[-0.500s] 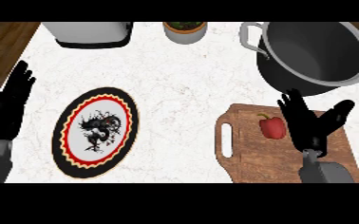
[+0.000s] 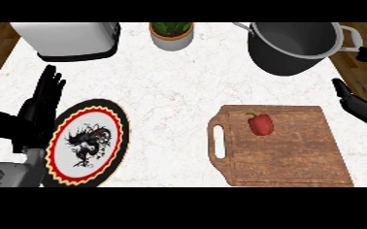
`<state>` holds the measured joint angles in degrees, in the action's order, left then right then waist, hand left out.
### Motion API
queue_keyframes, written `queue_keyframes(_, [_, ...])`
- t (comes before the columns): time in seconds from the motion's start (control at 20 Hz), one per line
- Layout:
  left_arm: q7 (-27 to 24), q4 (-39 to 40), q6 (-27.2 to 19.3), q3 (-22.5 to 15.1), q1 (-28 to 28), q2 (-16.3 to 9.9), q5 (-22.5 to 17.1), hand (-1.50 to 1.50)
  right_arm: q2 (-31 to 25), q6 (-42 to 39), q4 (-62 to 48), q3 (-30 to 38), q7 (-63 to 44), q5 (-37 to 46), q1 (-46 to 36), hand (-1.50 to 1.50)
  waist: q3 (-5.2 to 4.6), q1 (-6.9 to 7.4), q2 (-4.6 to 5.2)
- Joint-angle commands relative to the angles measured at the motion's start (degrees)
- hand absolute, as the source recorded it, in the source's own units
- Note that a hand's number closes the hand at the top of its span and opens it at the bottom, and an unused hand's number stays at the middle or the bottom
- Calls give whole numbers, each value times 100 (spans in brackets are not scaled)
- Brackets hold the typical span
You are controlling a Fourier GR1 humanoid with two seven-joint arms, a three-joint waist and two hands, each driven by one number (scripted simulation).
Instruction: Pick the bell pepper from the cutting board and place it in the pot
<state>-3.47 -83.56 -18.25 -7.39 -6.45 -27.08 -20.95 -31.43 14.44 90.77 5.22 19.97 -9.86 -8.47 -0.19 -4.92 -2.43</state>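
A red bell pepper (image 2: 260, 124) with a short green stem lies on the wooden cutting board (image 2: 287, 160), in the board's upper half and a little toward its handle slot, touched by neither hand. The board sits on the white marbled counter (image 2: 179, 87), and every other thing can be placed from it. Beyond the board's far edge and slightly to its right stands the dark pot (image 2: 294, 46), lidless with a bright metal rim and side handles, well apart from the pepper. The right hand (image 2: 349, 99) shows only as a sliver at the view's right edge, just past the board's upper right corner and between board and pot; too little of it is visible to tell whether its fingers are spread or curled. Well to the left of the board lies a round plate (image 2: 86, 143) with a red and black scalloped border and a dark dragon figure in its white centre. The left hand (image 2: 41, 104) rests at the plate's left side, away from the board, fingers straight and pointing up, holding nothing. Far from the board, at the counter's back left, stands a silver toaster (image 2: 68, 39), and between toaster and pot, behind the board's left side, is a small potted plant (image 2: 171, 34) in a pale pot.
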Motion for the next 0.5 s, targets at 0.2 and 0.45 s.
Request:
queue_keyframes(0.2, [-500, -477, -323, -506, 390, 780, 214, 0, 508, 353, 1087, 104, 3601, 860, 1736, -150, 50, 57, 137])
queue_keyframes(0.45, [-696, -566, -229, -623, 595, 852, 352, 0, 795, 714, 1988, 35, 4279, 1501, 3535, -150, 18, 261, 197])
